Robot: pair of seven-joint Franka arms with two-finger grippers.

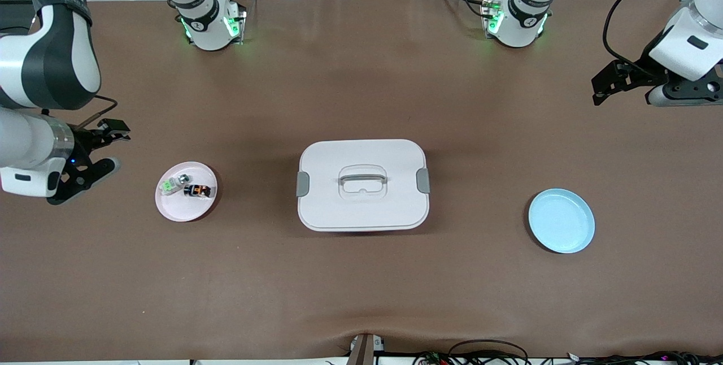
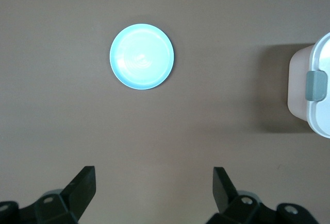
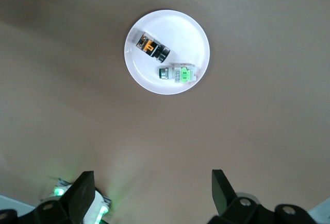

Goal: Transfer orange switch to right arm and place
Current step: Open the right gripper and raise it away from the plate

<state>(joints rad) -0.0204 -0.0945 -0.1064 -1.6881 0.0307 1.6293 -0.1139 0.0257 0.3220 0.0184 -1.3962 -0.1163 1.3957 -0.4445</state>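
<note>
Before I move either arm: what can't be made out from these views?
- White box: contents hidden by its shut lid, front view; cut off at the edge in the left wrist view.
- Orange switch and green switch on the pink plate: too small to read any markings.
- Blue plate: nothing hidden.

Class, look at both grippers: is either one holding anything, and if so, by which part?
Nothing is held. The left gripper and right gripper are open and empty; the orange switch lies on the pink plate.
</note>
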